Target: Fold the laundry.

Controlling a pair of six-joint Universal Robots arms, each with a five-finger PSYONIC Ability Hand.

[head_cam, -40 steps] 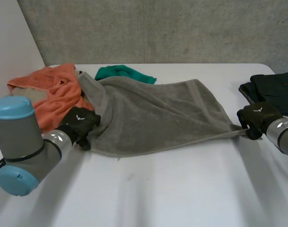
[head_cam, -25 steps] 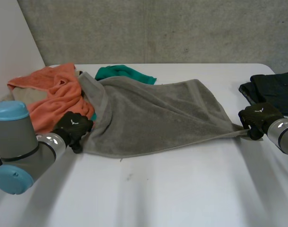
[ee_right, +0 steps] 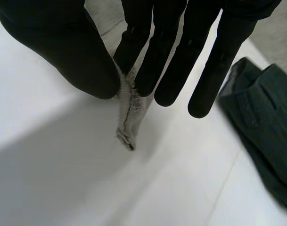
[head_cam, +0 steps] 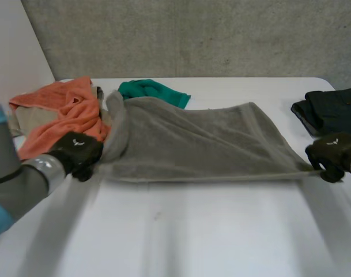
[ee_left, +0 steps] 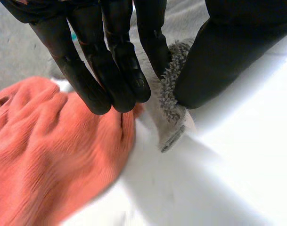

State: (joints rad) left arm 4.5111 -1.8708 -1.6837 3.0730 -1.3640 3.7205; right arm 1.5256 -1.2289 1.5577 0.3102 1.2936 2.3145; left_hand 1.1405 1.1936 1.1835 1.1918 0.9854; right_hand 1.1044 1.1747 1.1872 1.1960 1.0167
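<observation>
A white bench [head_cam: 192,231] stands before a rough concrete wall [head_cam: 192,34], and on it we see the grey towel [head_cam: 192,144] spread wide. Its near edge is drawn in a straight line between the two hands.

The left hand [head_cam: 77,151] is at the towel's near left corner. In its wrist view we find the hand [ee_left: 115,61] closed in a pinch: the thumb presses the fluffy towel corner [ee_left: 171,113] against the straight fingers [ee_left: 148,52], and a short tip of cloth hangs free below them. The left arm [head_cam: 25,184] reaches in low from the towel's left side, with the back of the hand turned up.

The right hand [head_cam: 331,151] is at the towel's near right corner, also with the back of the hand up. Its wrist view shows the hand [ee_right: 72,52] pinching too: the thin hemmed corner [ee_right: 127,117] is caught between the thumb and the nearest straight finger, while the other fingers [ee_right: 218,70] hang straight beside it, touching nothing.

An orange cloth [head_cam: 65,112] lies crumpled against the towel's left end, just beside the left hand's fingertips [ee_left: 39,160]. A green cloth [head_cam: 152,91] lies behind the towel's far left corner. A dark garment [head_cam: 331,109] lies beyond the towel's right end, near the right hand [ee_right: 266,127].
</observation>
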